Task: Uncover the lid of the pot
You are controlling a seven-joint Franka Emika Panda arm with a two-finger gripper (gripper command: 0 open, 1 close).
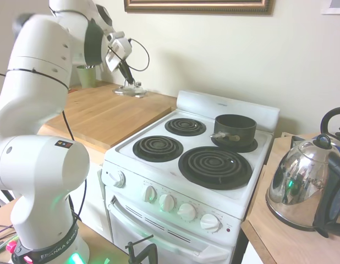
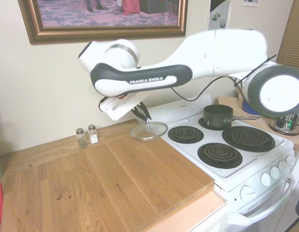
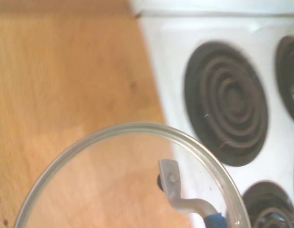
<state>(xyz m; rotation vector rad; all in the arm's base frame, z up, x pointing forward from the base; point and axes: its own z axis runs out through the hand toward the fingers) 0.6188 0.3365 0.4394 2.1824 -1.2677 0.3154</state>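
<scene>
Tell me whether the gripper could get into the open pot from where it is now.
Probably not right away. The gripper is shut on the lid low over the wooden counter, across the stove from the pot. The pot stands open with nothing above it, so the way looks free once the lid is released.
</scene>
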